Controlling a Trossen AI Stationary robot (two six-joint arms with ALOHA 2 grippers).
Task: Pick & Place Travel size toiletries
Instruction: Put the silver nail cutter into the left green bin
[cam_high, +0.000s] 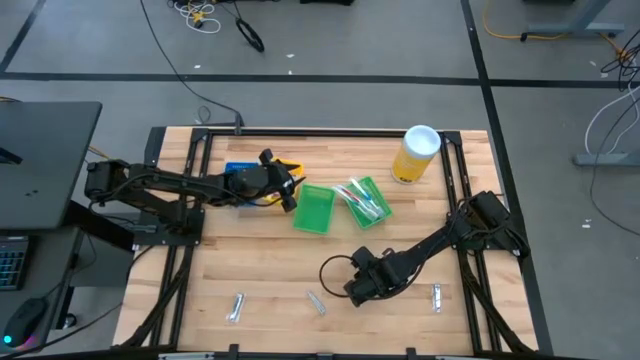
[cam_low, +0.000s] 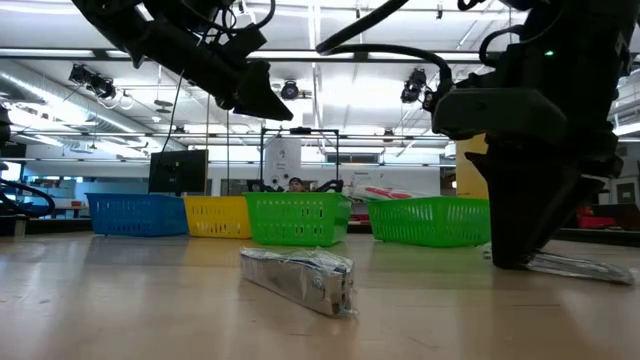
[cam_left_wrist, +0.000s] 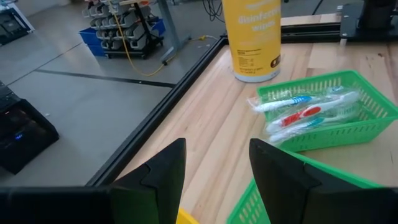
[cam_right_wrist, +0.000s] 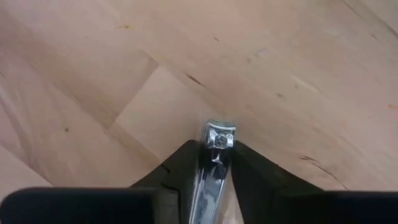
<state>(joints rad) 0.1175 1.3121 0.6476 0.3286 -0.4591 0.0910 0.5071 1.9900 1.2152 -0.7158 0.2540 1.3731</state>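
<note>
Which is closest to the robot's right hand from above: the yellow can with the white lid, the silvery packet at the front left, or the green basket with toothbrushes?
From the right hand:
1. Green plastic basket holding toothbrushes, behind it, mid-table.
2. Silvery wrapped packet, far to its left, at the front edge.
3. Tall yellow canister with white lid, at the back right.

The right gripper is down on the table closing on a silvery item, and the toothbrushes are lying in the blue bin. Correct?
Not quite. The toothbrushes lie in a green bin, as the left wrist view shows. The right gripper is indeed down on the table around the silvery item.
</note>
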